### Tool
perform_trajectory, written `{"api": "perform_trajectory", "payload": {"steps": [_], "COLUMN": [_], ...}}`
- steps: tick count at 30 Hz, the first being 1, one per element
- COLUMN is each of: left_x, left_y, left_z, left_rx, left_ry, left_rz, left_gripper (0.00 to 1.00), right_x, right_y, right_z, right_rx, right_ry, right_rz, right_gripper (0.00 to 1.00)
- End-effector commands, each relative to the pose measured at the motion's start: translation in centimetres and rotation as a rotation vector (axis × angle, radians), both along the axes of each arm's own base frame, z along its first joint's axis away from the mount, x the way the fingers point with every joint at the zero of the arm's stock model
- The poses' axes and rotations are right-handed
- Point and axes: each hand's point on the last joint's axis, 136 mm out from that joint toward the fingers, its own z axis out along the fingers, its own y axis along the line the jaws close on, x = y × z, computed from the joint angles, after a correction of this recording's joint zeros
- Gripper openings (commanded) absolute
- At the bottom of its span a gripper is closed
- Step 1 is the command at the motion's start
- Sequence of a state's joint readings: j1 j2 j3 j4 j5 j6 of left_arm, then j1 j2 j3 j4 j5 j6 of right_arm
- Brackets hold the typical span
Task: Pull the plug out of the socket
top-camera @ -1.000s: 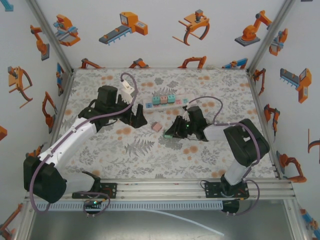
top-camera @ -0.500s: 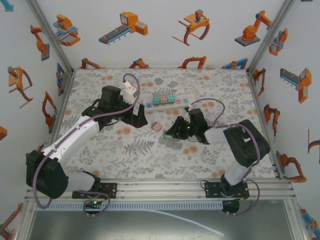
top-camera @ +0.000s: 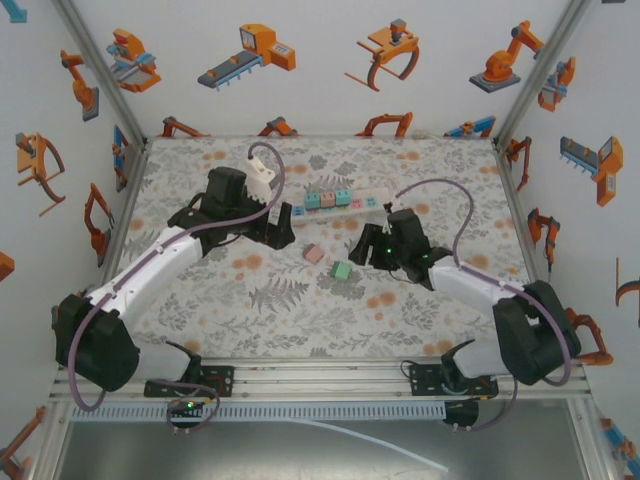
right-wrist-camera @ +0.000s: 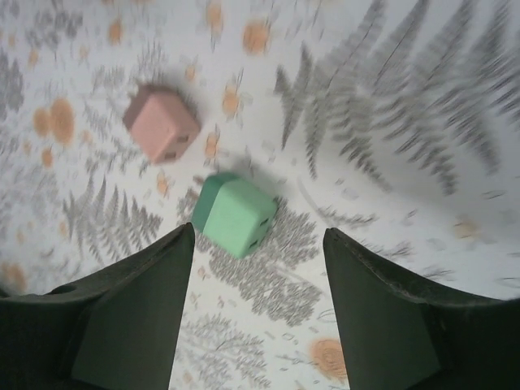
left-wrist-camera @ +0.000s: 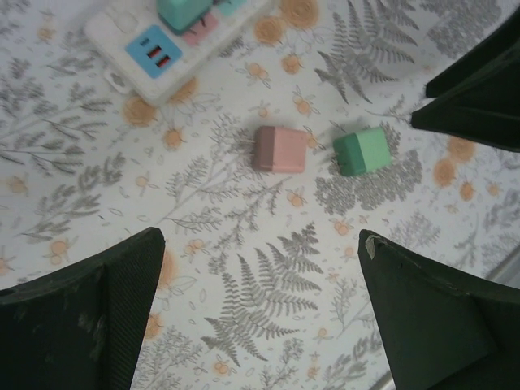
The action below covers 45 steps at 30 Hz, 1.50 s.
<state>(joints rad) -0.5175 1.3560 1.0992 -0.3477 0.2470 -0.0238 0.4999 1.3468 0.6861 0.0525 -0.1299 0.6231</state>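
Two arms: we see them reach in from the near rail across the flowered table, one from each side.
Green plug: a loose cube lying on the cloth, the nearest of the small things, not in any outlet.
Right claw: fingers spread apart and holding nothing. In its wrist view the green plug lies on the table between and just beyond the two dark fingertips. That view is blurred.
Pink plug: a second loose cube, just left of the green one and a little farther back. The two sit near each other without touching.
Left claw: fingers wide apart and empty, hovering above bare cloth. Both loose cubes lie beyond its fingertips.
Power strip: long, white and flat on the table, behind both claws and roughly mid-table, running left to right with its right end slightly farther back. From above, the left claw sits near its left end and the right claw near its right end.
Seated plugs: a short row of small cubes stands plugged in along the middle of the strip. Neither claw touches them.
End of strip: in the left wrist view we make out a blue panel with two small slots.
Backdrop: white walls printed with orange robot drawings.
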Motion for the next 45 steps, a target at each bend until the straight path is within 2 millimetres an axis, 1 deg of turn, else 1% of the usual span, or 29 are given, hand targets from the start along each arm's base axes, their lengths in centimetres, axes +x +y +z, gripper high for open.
{"api": "perform_trajectory", "payload": {"steps": [1,3,4,5,7,10,11,13,15,17,18,21,26,29,32,36,41,44,45], "left_x": [3.9,5.7,6.6,7.4,9.0,10.5,10.8,11.1,11.3,10.8,11.0,11.7,12.2,12.5,13.3,13.9,13.4,13.1,13.1], "left_y": [0.3,-0.1,-0.4,-0.8,-1.4,-2.8,-3.2,-4.4,-4.8,-5.6,-5.8,-6.5,-8.4,-9.4,-9.8,-10.2,-10.2,-10.3,-10.4], "left_z": [2.6,3.4,3.6,3.6,3.3,2.8,2.5,1.5,0.5,-0.3,-0.7,-1.0,-2.8,-3.7,-4.7,-6.4,-8.7,-9.1,-9.3], "left_rx": [0.057,0.057,0.06,0.065,0.069,0.056,0.051,0.034,0.056,0.064,0.069,0.052,0.049,0.036,0.041,0.07,0.076,0.048,0.047], "left_ry": [-0.158,-0.189,-0.187,-0.18,-0.162,-0.145,-0.14,-0.107,-0.079,-0.122,-0.161,-0.217,-0.273,-0.292,-0.286,-0.276,-0.213,-0.191,-0.187], "left_rz": [0.072,0.09,0.09,0.09,0.093,0.048,0.026,-0.089,-0.192,-0.322,-0.358,-0.41,-0.505,-0.543,-0.547,-0.557,-0.59,-0.599,-0.6], "left_gripper": [0.97,0.97,0.97,0.97,0.97,0.97,0.97,0.97,0.99,0.99,0.98,0.97,0.95,0.97,0.96,0.96,0.88,0.79,0.74], "right_x": [4.3,6.8,8.3,9.8,12.4,15.9,16.8,18.8,20.2,21.2,21.6,22.0,21.7,21.2,20.4,19.6,19.4,19.3,19.3], "right_y": [-4.0,-4.5,-4.8,-4.8,-5.2,-5.1,-4.9,-4.5,-4.3,-4.1,-3.9,-3.8,-4.5,-5.0,-5.3,-5.6,-5.4,-5.4,-5.3], "right_z": [5.1,6.9,7.4,7.9,8.0,6.4,5.7,4.5,3.1,2.1,1.5,-0.2,-2.5,-3.6,-4.7,-5.6,-5.9,-5.8,-5.8], "right_rx": [-0.185,-0.134,-0.104,-0.075,-0.051,-0.003,0.011,0.032,0.022,0.029,0.039,0.051,0.04,0.04,0.039,0.022,0.031,0.03,0.028], "right_ry": [-0.167,-0.141,-0.115,-0.094,-0.042,0.089,0.122,0.158,0.172,0.184,0.191,0.228,0.274,0.306,0.345,0.374,0.391,0.388,0.387], "right_rz": [-0.134,-0.17,-0.197,-0.211,-0.275,-0.33,-0.338,-0.351,-0.361,-0.359,-0.35,-0.359,-0.384,-0.401,-0.413,-0.417,-0.41,-0.407,-0.402], "right_gripper": [0.6,0.59,0.58,0.57,0.57,0.53,0.53,0.51,0.51,0.51,0.51,0.51,0.51,0.51,0.5,0.5,0.5,0.5,0.5]}}
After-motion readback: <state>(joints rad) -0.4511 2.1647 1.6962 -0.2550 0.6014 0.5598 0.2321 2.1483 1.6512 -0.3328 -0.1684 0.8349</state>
